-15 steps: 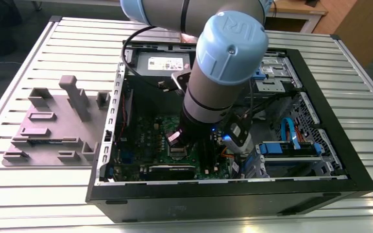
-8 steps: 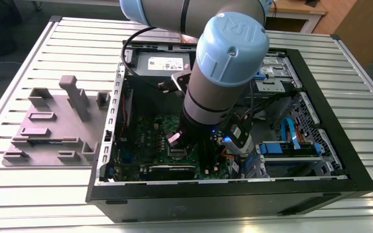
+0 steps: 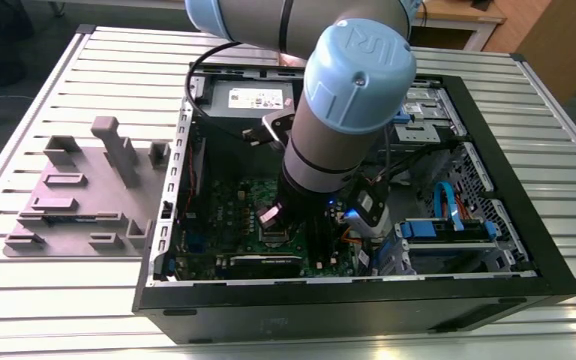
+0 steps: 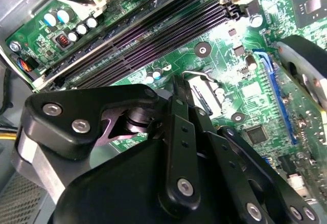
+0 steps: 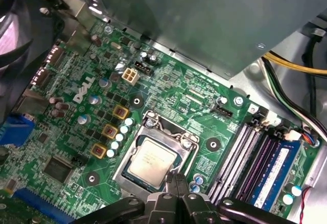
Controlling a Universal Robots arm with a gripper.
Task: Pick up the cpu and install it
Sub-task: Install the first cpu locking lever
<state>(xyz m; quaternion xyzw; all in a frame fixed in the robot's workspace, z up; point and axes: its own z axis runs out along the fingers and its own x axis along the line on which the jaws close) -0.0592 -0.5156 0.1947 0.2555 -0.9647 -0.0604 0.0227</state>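
1. The grey robot arm with pale blue joint caps (image 3: 353, 112) reaches straight down into the open black computer case (image 3: 368, 300), which lies on its side on the ribbed metal worktop (image 3: 68, 300).
2. The black pincer (image 5: 176, 185) hangs low over the green motherboard (image 5: 76, 132). In the first wrist view its fingertips look pressed together right at the edge of the socket, with nothing visibly between them, so I'd call it clenched and not carrying anything.
3. The cpu, a small flat square chip with a pale silvery metal top (image 5: 152, 162), sits in the metal socket frame (image 5: 134, 142), just beyond the pincer's tips and very close to them. Can't tell if the tips actually touch it.
4. Next to the pincer, on the side away from the cpu's yellow square components, run the long dark memory slots (image 5: 245, 157), one of them holding a blue memory stick (image 5: 278, 168).
5. In the second wrist view the pincer's black linkage (image 4: 179, 147) covers most of the socket; the same dark slots (image 4: 153, 35) run across the board behind it.
6. Well away from the pincer, outside the case on the worktop, sits a grey plastic fixture with upright blocks (image 3: 88, 187).
7. Above the pincer's working spot, a big grey metal box (image 5: 204, 19) overhangs the board.
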